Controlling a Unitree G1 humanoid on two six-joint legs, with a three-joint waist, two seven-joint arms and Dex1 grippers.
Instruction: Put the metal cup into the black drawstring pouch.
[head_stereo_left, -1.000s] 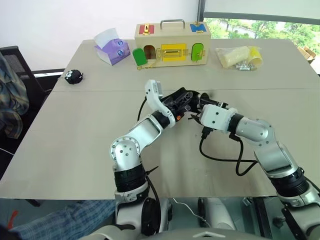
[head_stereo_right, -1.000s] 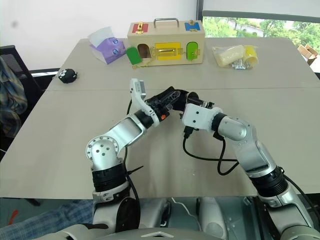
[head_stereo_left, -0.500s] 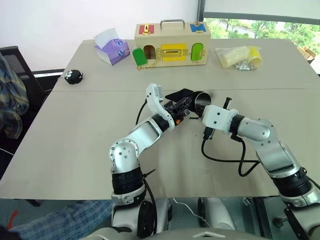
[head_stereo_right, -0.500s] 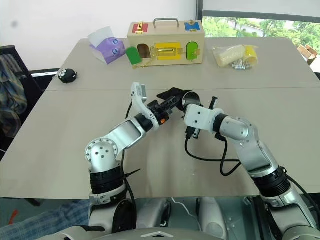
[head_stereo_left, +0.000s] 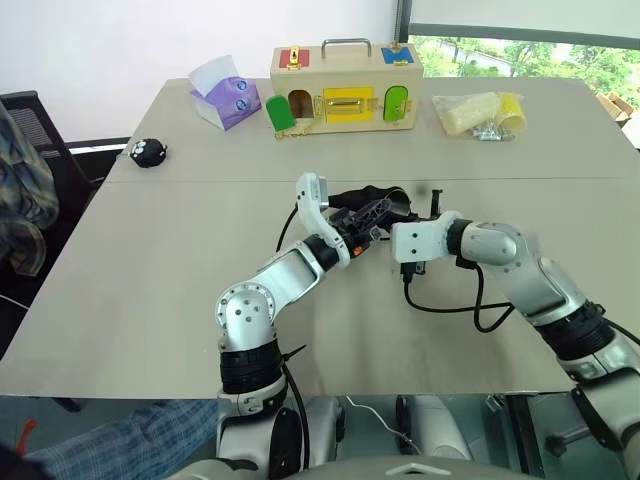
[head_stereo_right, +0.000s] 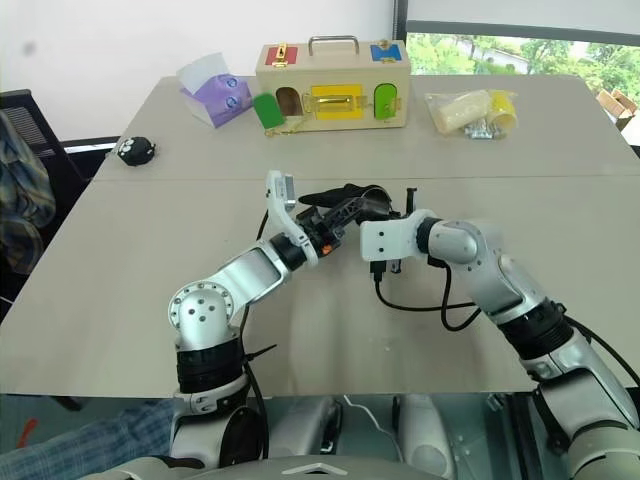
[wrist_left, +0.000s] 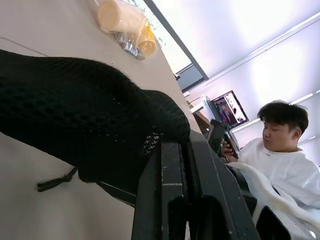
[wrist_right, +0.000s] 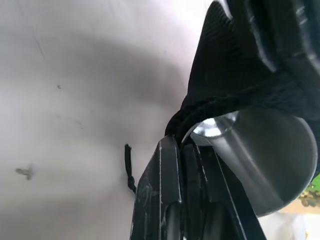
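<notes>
Both grippers meet over the middle of the table. Left gripper (wrist_left: 187, 150) is clamped on the rim of the black pouch (wrist_left: 75, 115), holding its mouth up. Right gripper (wrist_right: 182, 150) has its fingers pressed together on the opposite edge of the fabric, with the metal cup (wrist_right: 260, 150) just beside them at the pouch mouth, apparently partly inside. Pinching both edges probably keeps the mouth stretched around the cup. Half a second ago the cup's open rim showed between the arms; now black fabric (head_stereo_left: 372, 197) covers it.
</notes>
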